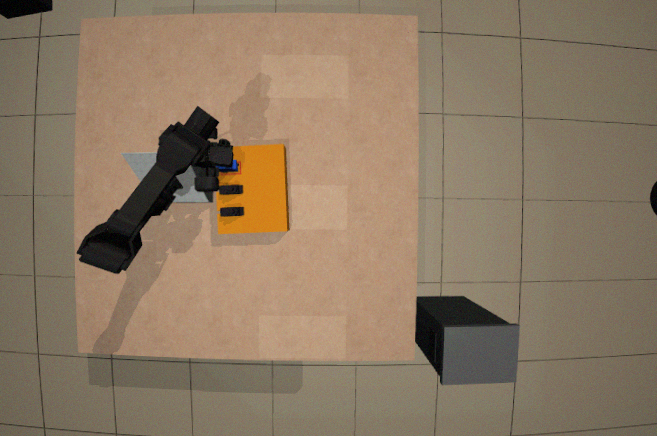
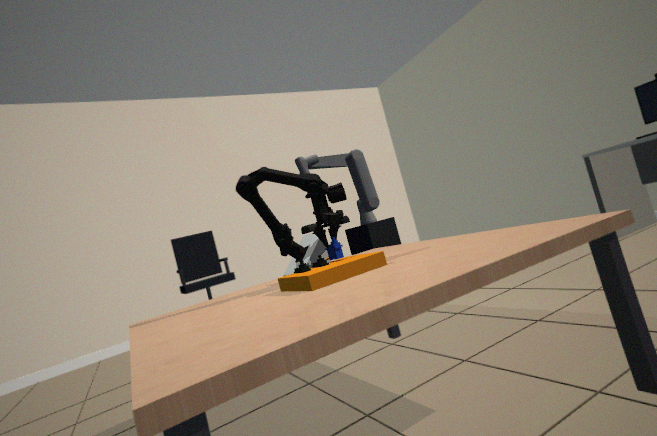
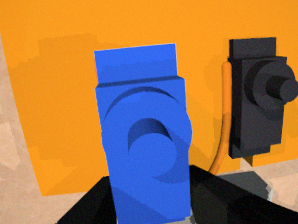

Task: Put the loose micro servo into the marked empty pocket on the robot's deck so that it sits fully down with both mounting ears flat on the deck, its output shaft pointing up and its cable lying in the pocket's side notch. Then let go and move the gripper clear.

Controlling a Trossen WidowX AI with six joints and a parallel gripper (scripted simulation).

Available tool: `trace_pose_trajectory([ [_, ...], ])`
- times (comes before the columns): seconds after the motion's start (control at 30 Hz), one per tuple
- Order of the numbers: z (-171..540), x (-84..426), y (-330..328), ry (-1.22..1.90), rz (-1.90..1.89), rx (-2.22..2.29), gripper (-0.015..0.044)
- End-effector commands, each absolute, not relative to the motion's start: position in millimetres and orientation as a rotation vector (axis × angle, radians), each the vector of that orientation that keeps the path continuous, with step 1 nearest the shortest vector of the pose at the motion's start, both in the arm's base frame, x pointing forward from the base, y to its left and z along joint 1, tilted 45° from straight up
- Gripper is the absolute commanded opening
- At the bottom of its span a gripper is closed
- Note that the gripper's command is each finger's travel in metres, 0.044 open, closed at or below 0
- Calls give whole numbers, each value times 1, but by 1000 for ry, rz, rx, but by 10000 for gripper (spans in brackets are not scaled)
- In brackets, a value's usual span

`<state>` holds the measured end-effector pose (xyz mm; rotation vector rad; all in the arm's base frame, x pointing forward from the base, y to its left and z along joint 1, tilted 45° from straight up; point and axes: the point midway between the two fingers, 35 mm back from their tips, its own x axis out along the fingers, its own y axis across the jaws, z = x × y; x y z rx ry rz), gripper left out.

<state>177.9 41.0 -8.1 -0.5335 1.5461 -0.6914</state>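
Micro servo [image 1: 228,169] [image 2: 334,249] [image 3: 142,135], blue, is gripped between the fingers of the gripper [image 2: 334,231] [image 3: 149,180], shaft up, over the end of the orange deck [image 1: 262,190] [image 2: 347,269] [image 3: 200,25] where a red outline shows. Two black servos [image 1: 231,200] sit in a row beside it on the deck; the wrist view shows the nearer one, an orange cable [image 3: 226,110] running between it and the blue servo. A grey slanted block [image 1: 139,163] [image 2: 313,246] stands near the deck, partly behind the arm [image 1: 144,190] [image 2: 259,205]. From above, the arm covers part of the blue servo; whether its ears touch the deck is unclear. The wooden table [image 1: 339,272] [image 2: 236,328] stands on a tiled floor [image 1: 473,231] [image 2: 467,328], with an office chair [image 2: 195,256] and a grey robot arm [image 2: 362,179] beyond.
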Motion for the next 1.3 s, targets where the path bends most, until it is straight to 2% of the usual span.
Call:
trace_pose_trajectory([
  [0.0,-10,178,39,1544,-689,-539,0],
  [1.27,-36,175,13,1543,-690,-539,0],
])
